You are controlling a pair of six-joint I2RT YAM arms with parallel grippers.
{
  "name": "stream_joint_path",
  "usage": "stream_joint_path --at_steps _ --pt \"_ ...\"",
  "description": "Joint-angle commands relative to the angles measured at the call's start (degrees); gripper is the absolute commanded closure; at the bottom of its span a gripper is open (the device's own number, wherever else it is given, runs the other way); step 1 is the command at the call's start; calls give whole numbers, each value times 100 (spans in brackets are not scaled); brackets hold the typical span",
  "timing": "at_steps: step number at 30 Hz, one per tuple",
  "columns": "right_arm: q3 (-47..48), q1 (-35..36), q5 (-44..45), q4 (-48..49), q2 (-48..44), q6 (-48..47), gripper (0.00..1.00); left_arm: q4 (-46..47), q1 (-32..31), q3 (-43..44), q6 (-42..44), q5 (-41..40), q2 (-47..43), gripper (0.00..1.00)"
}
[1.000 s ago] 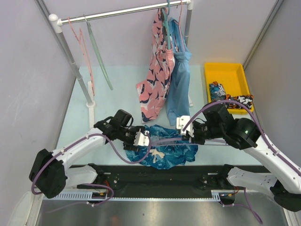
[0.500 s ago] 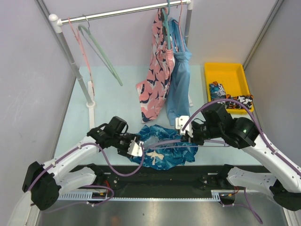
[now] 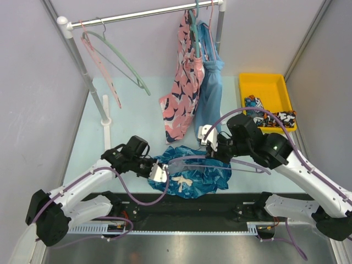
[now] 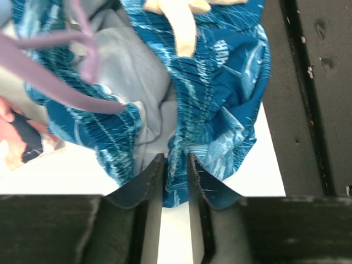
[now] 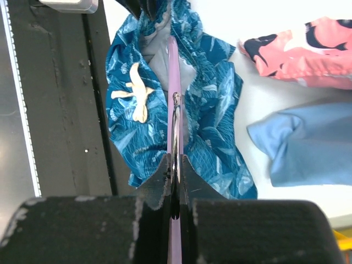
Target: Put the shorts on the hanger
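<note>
The hanger (image 5: 172,71) runs over the shorts' opening, its far end in view

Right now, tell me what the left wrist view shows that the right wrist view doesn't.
Only the left wrist: the white lettering on the blue leaf-print fabric shorts. Only the right wrist: the right hand clamped on the thin lilac wire hanger, plus the plain light-blue garment. Both: the left hand's fingers, the shorts, their white drawstring, the hanger.
</note>
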Motion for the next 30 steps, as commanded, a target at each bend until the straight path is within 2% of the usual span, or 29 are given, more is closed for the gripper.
stream_joint_path --at_steps 1,5,11,12,14,15,16,17,19,22,30 --pt "94 104 -163 446 166 164 100 -111 -38 359 -263 142 -142 76" --pt "85 148 -295 446 342 146 100 -32 -38 394 -535 124 -221 78" --pt "-47 218 -339 946 675 147 100 -93 -56 482 -798 55 -379 84" --pt "-64 227 -339 964 702 112 100 -94 -56 508 -886 -15 -397 82" --pt "-100 244 -348 991 816 68 100 55 101 500 -1254 -331 -336 67" --pt "-135 244 -365 1000 817 24 100 21 259 517 -1213 -358 -301 58" --pt "-152 244 -374 1008 825 15 100 -153 452 543 -1116 -263 -239 44" --pt "-170 244 -383 1035 834 15 100 -216 820 570 -898 -184 -178 40" --pt "-196 244 -374 1070 808 15 100 -330 1086 579 -668 -34 -125 34" --pt "-258 253 -383 1105 764 15 100 -121 1289 456 -360 -77 -151 28" --pt "-372 244 -401 1202 676 23 100 239 1298 543 -219 133 604 27"
